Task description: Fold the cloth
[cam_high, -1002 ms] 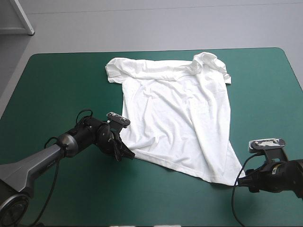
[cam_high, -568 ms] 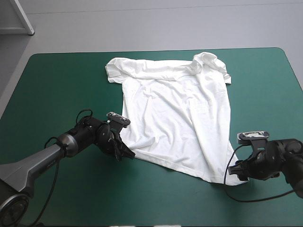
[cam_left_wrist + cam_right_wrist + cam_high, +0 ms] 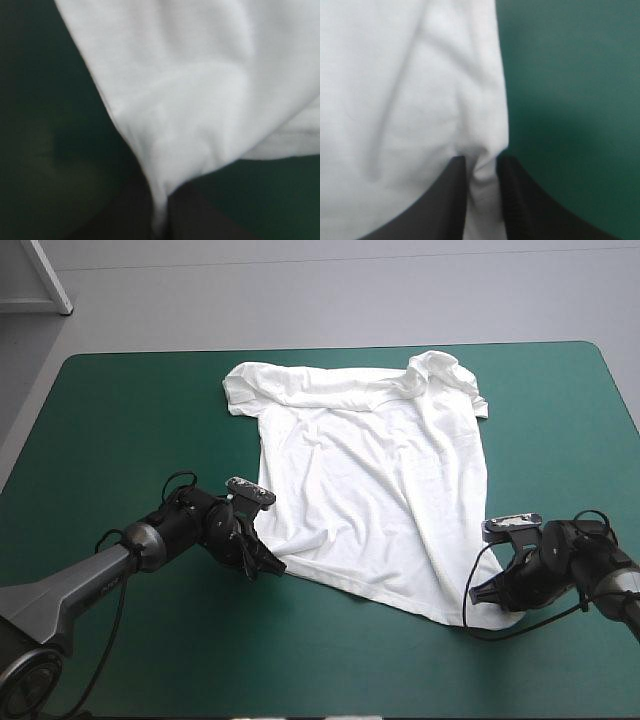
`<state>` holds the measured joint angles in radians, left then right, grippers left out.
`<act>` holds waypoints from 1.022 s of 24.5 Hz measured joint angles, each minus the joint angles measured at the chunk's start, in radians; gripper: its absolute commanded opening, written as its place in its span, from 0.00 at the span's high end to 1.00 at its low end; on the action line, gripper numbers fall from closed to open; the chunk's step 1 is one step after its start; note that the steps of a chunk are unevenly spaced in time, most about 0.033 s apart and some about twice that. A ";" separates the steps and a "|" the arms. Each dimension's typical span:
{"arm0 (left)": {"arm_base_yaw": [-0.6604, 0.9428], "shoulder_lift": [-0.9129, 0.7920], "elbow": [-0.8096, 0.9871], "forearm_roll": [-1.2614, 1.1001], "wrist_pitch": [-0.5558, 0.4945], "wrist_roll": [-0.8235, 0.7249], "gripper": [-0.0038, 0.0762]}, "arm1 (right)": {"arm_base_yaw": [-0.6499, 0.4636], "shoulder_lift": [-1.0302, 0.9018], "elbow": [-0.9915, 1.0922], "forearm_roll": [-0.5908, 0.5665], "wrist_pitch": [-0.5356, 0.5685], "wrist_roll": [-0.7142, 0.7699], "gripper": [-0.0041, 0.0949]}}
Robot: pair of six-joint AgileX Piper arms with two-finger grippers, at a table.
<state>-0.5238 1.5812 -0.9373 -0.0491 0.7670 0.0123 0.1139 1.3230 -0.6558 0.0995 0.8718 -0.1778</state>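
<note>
The white T-shirt lies spread on the teal-green cover, collar toward the far edge, hem toward me. My left gripper sits at the hem's near left corner. In the left wrist view its black fingers meet in an arch with the T-shirt corner pinched between them, at the left gripper. My right gripper is at the hem's near right corner. In the right wrist view the right gripper is still closing its fingers on a fold of the T-shirt.
Bare teal-green cover stretches to the left of the T-shirt and along the near edge. The table's far edge runs just beyond the collar.
The right arm moved left toward the hem's near right corner, which has bunched slightly at its gripper. The left arm has held still.
</note>
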 measured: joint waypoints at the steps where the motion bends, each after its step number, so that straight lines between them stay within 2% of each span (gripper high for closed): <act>1: 0.000 0.000 0.000 0.000 0.000 -0.001 0.96 | 0.000 0.000 0.001 0.030 -0.019 -0.011 0.98; 3: 0.000 -0.010 -0.001 0.000 0.004 -0.003 0.96 | 0.000 -0.008 0.012 0.128 -0.062 -0.029 0.98; 5: 0.000 -0.026 -0.013 0.005 0.014 -0.020 0.96 | 0.000 -0.033 0.018 0.170 -0.077 -0.033 0.98; 7: -0.001 -0.048 -0.057 0.011 0.122 -0.032 0.96 | 0.001 -0.067 0.000 0.177 -0.032 -0.028 0.98; 8: -0.001 -0.071 -0.136 0.049 0.216 -0.048 0.96 | 0.003 -0.100 -0.063 0.168 0.034 -0.010 0.98; 10: -0.001 -0.087 -0.266 0.112 0.341 -0.059 0.96 | 0.006 -0.144 -0.194 0.130 0.116 0.037 0.98; 12: -0.001 -0.089 -0.390 0.172 0.418 -0.065 0.96 | 0.006 -0.157 -0.325 0.082 0.183 0.077 0.98; 19: -0.001 -0.089 -0.836 0.245 0.474 -0.012 0.96 | 0.006 -0.152 -0.786 0.014 0.361 0.145 0.98; 25: -0.001 -0.093 -1.216 0.251 0.490 0.024 0.96 | 0.006 -0.147 -1.153 0.013 0.378 0.160 0.98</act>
<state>-0.5249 1.4885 -2.1529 0.2021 1.2572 0.0360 0.1203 1.1760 -1.8093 0.1125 1.2501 -0.0179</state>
